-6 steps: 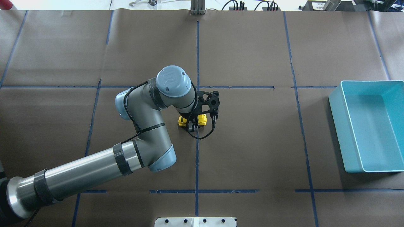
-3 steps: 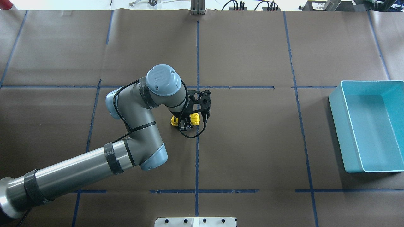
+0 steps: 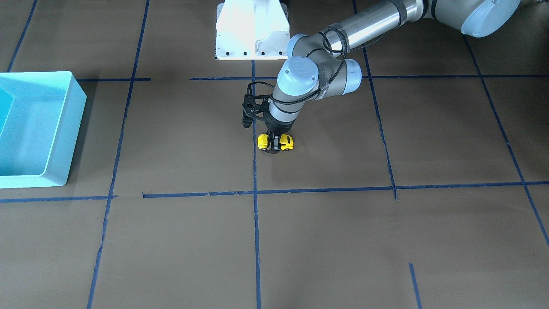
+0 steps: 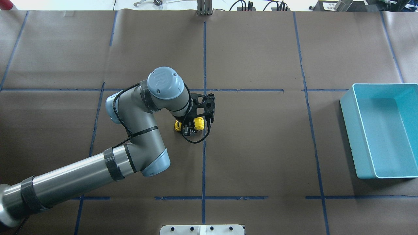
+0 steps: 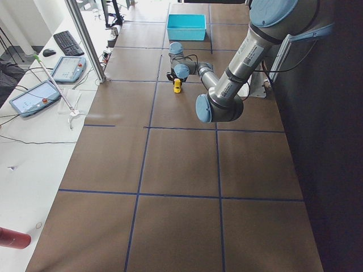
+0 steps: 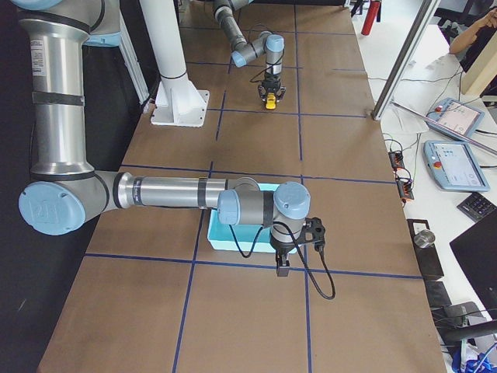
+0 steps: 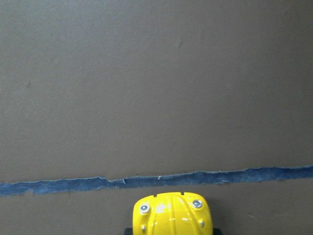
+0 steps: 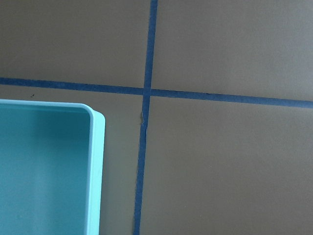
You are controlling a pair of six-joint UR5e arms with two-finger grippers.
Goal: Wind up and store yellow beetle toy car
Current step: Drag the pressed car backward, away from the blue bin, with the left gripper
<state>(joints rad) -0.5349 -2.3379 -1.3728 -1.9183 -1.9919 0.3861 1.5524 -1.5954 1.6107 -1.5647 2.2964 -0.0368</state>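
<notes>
The yellow beetle toy car (image 4: 199,122) stands on its wheels on the brown paper near the table's centre line, also seen in the front view (image 3: 286,142). My left gripper (image 4: 188,129) points straight down over it and is shut on its body, hiding the car's middle. In the left wrist view the car's rounded end (image 7: 171,215) fills the bottom edge, just short of a blue tape line. My right gripper (image 6: 283,264) shows only in the right side view, hanging beside the light blue bin (image 6: 233,237); I cannot tell whether it is open or shut.
The light blue bin (image 4: 351,137) sits at the table's right edge with nothing in it; the right wrist view shows its corner (image 8: 98,171). Blue tape lines grid the paper. A white mount (image 3: 251,30) stands at the robot's side of the table.
My left arm has drawn the car to the left along the table, gripper still shut on it; the second half of the move is shorter.
</notes>
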